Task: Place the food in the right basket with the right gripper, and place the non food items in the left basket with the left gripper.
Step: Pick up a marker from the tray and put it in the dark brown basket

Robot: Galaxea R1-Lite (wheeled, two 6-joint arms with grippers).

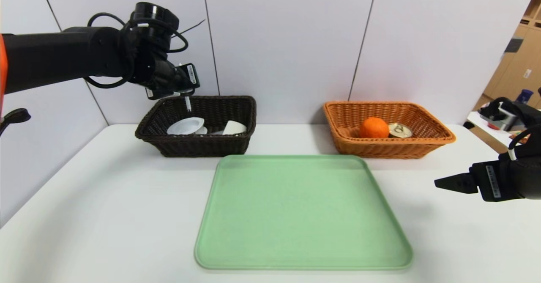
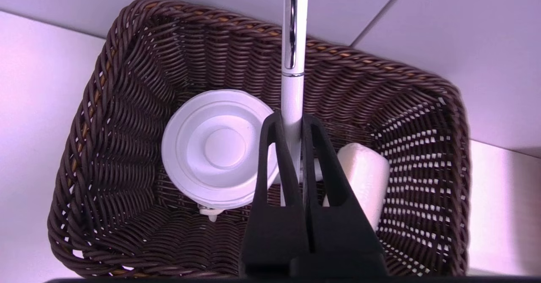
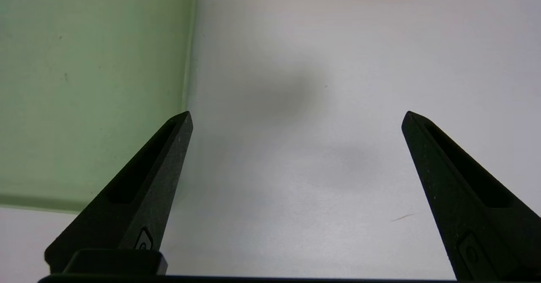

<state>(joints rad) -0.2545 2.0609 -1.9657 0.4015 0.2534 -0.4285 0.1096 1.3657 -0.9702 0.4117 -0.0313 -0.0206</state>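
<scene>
The left tool (image 1: 186,93) hangs over the dark left basket (image 1: 198,143) at ten o'clock from the green tray (image 1: 302,215), clenched on a white pen (image 2: 292,92) above a white lid (image 2: 217,147). The right tool (image 3: 296,118), fingers spread wide and holding nothing, hovers over the desk (image 1: 105,207) at three o'clock from the tray. An orange (image 1: 374,127) and a can (image 1: 400,130) lie in the right basket (image 1: 389,145).

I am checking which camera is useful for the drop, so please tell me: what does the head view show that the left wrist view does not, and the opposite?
Only the head view: the light green plastic tray, the orange wicker basket holding a round orange fruit and a metal can, and the open right gripper.

Only the left wrist view: the left gripper fingers shut on the white pen's barrel.

Both: the dark brown wicker basket, its white round lid, and the white pen above it.
</scene>
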